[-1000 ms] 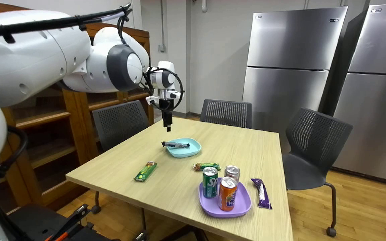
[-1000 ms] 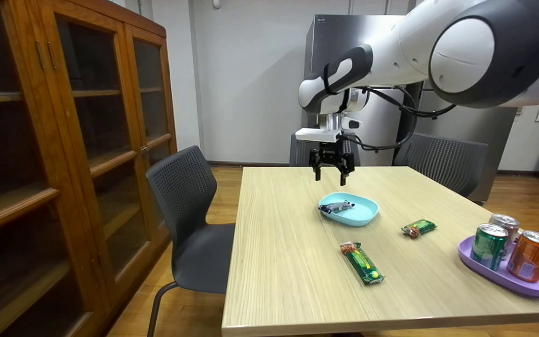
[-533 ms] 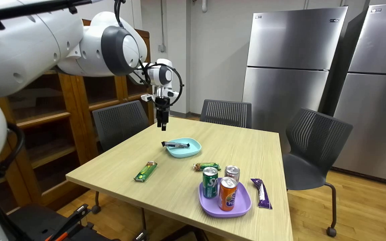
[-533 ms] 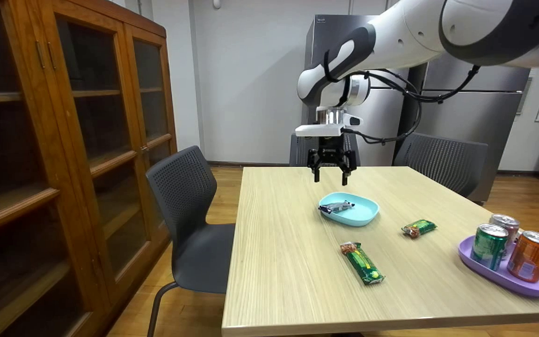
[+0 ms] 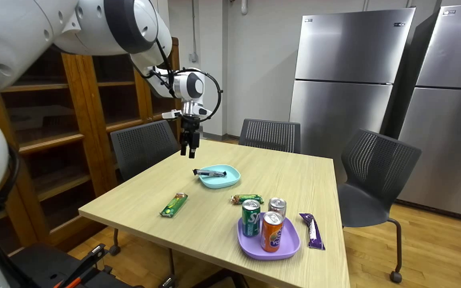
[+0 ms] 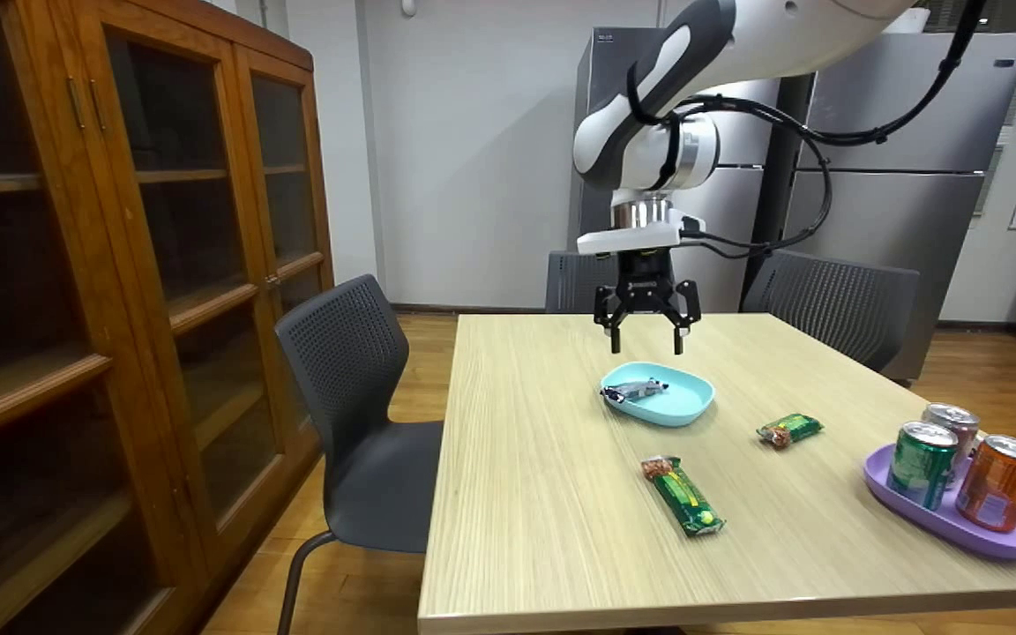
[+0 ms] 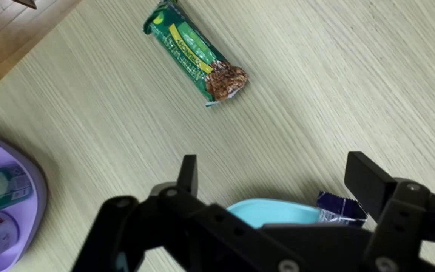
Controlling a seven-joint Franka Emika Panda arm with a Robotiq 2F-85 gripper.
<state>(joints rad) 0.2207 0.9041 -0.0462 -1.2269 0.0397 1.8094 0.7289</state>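
Note:
My gripper hangs above the table, pointing down, with nothing between its fingers. In the wrist view its jaws stand wide apart. Nearest to it is a light blue plate, partly hidden behind the gripper in the wrist view. A silver and dark blue wrapped bar lies across the plate, one end over the rim. That dark blue end shows close to one finger in the wrist view; they appear apart in height. A green wrapped bar lies on the wood farther off.
Two green bars lie on the table. A purple tray holds a green can, an orange can and a silvery can. Beside it lies a purple wrapped bar. Chairs surround the table.
The arm's upper links have risen. My gripper has shifted and turned a little, coming slightly nearer in an exterior view, and stays open throughout. Everything on the table lies where it did.

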